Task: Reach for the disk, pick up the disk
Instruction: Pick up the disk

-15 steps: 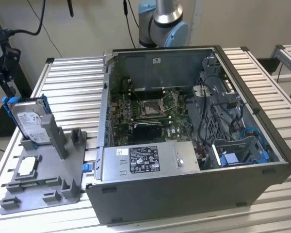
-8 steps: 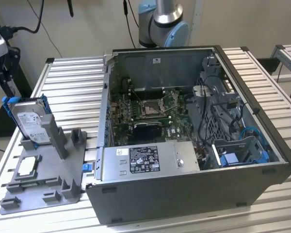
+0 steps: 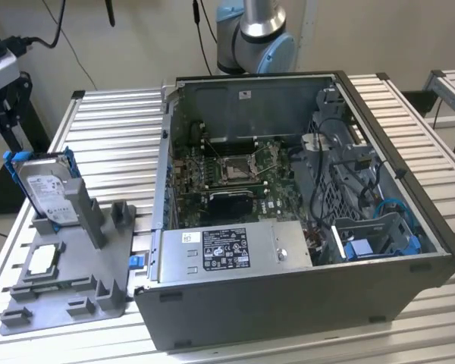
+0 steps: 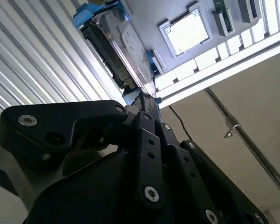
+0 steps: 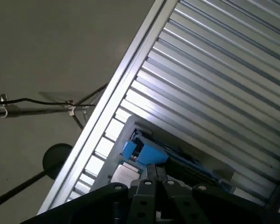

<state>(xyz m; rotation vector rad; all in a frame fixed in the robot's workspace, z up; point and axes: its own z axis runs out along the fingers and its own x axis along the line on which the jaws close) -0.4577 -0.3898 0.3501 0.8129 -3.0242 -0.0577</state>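
The disk [image 3: 47, 191] is a silver hard drive with a white label in a bright blue bracket. It stands on edge in a slot of the grey holder [image 3: 98, 250] on the exterior view's left. In the second wrist view the disk [image 4: 123, 44] lies beyond the black gripper [image 4: 147, 105], whose tip points at its near blue end with a small gap between. In the first wrist view the gripper [image 5: 154, 171] hangs just short of the disk's blue bracket [image 5: 149, 153]. Nothing is held.
A small square silver chip [image 3: 42, 260] lies flat in the grey holder, beside the disk. An open computer case [image 3: 303, 220] takes up the middle and the exterior view's right of the ribbed metal table [image 3: 114, 129]. The arm's base [image 3: 254, 30] stands behind the case.
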